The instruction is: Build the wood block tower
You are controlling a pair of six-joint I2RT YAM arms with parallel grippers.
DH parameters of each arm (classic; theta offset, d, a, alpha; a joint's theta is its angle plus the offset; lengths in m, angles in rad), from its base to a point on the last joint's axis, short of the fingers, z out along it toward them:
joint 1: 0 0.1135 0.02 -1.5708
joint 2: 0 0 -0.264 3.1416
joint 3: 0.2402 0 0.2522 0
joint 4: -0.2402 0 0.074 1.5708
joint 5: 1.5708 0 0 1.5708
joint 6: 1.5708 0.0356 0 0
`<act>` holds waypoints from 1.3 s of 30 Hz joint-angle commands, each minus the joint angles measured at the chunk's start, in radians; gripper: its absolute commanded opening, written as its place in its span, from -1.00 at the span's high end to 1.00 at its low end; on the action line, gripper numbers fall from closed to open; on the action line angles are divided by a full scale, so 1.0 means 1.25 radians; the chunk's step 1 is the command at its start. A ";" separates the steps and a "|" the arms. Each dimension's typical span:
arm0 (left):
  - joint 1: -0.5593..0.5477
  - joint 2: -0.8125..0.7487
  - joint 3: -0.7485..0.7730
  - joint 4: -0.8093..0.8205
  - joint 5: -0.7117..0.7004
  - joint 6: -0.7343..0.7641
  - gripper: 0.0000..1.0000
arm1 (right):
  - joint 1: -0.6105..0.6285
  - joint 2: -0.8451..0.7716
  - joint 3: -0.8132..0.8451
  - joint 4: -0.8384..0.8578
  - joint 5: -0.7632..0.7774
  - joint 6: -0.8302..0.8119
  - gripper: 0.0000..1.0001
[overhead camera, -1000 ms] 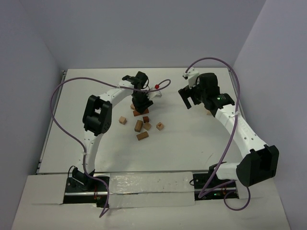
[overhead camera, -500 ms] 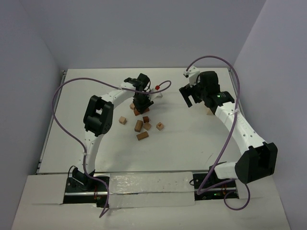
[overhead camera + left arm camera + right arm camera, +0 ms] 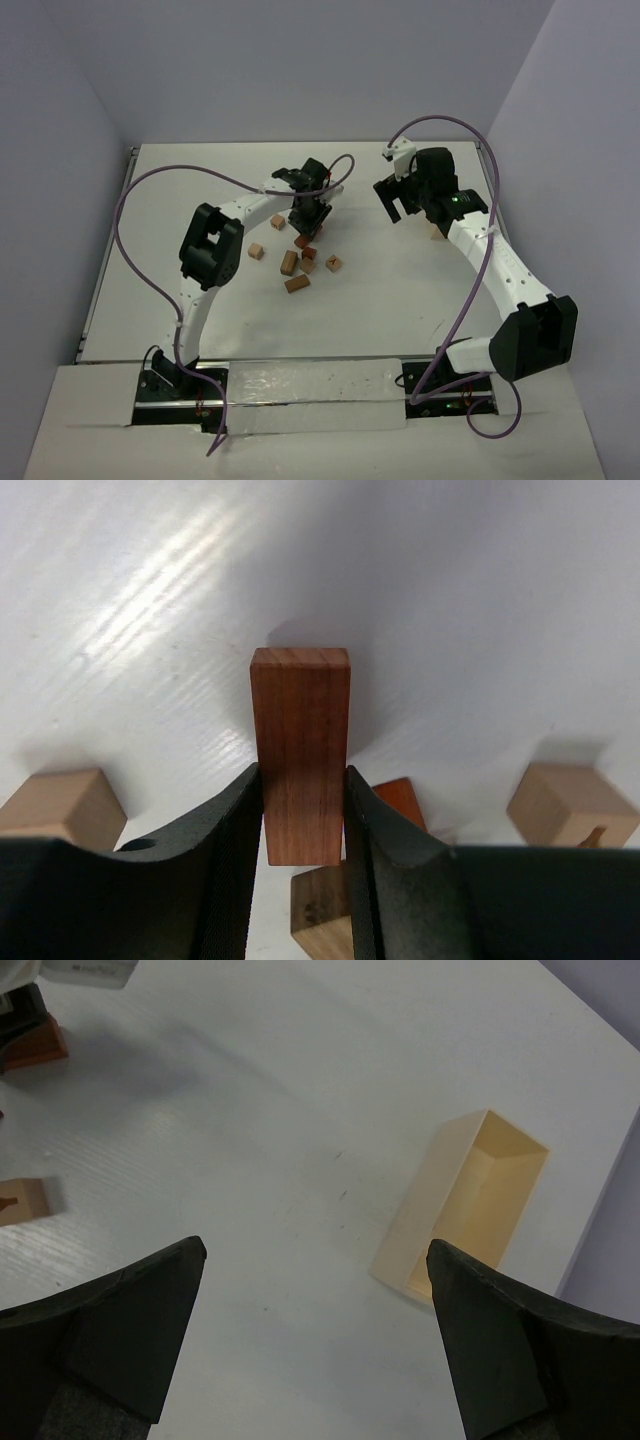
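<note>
Now the left hand (image 3: pixel 303 785) clamps the reddish bar (image 3: pixel 300 710) by its flat sides, likely light, stiff, slick; right hand (image 3: pixel 315 1255) gapes empty.

From above I get soft, even light. The white counter (image 3: pixel 400 300) reads bright, with only faint shadows beside the blocks (image 3: pixel 297 283). On the left wrist view, streaky glare runs across the counter and the bar (image 3: pixel 300 740) throws a soft shadow behind it. The left hand (image 3: pixel 302 780) looks dark and slightly soft near the lens. On the right wrist view, the right hand (image 3: pixel 315 1250) shows as blurred black shapes, while the tray (image 3: pixel 420 1215) stays sharp.
</note>
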 commanded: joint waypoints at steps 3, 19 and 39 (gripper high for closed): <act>-0.003 0.005 -0.002 -0.011 -0.050 -0.196 1.00 | -0.006 0.000 0.040 0.010 0.006 0.010 -0.99; -0.092 -0.098 -0.119 -0.008 -0.123 -0.424 1.00 | -0.005 0.002 0.034 0.002 -0.002 0.014 -0.99; -0.097 -0.093 -0.031 -0.076 -0.248 -0.538 0.99 | -0.005 0.025 0.065 -0.019 -0.006 0.024 -0.99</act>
